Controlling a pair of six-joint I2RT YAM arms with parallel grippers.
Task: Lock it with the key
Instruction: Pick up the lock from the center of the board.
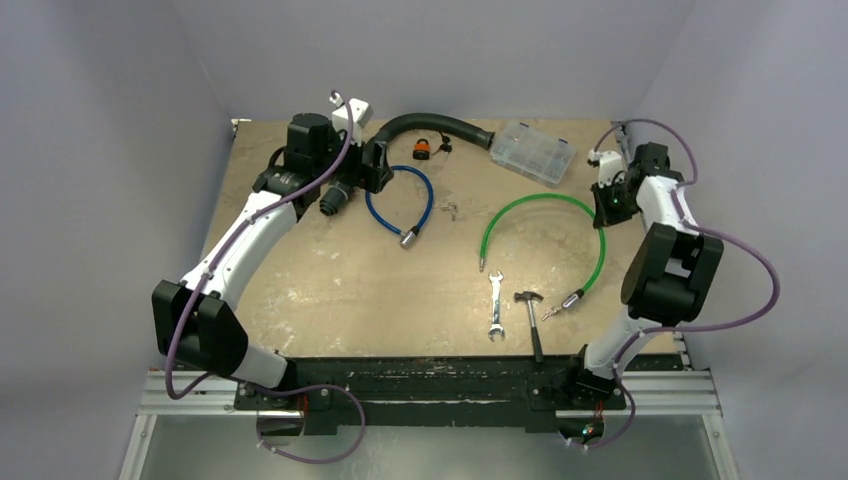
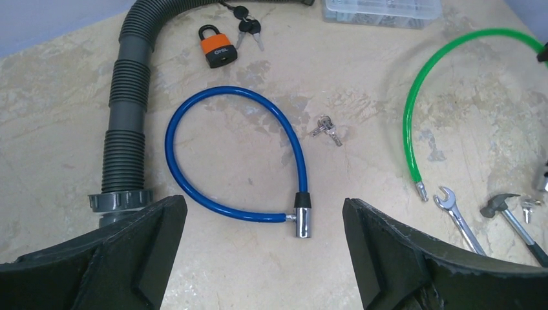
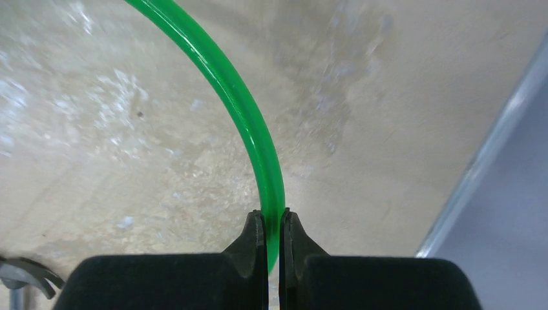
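Grasp step: right gripper [image 3: 273, 218] pinched on green cable lock [image 3: 240, 106] near the table [image 3: 388, 97] edge, left gripper [image 2: 263, 208] wide open above blue cable [image 2: 194, 116], keys [image 2: 325, 128] loose between cables; next probably mate green ends, then fetch key.

Blurred, edge-cropped tool [image 3: 24, 276], perhaps hammer

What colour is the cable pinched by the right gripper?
Green. The cable in the right gripper shows best in the right wrist view.
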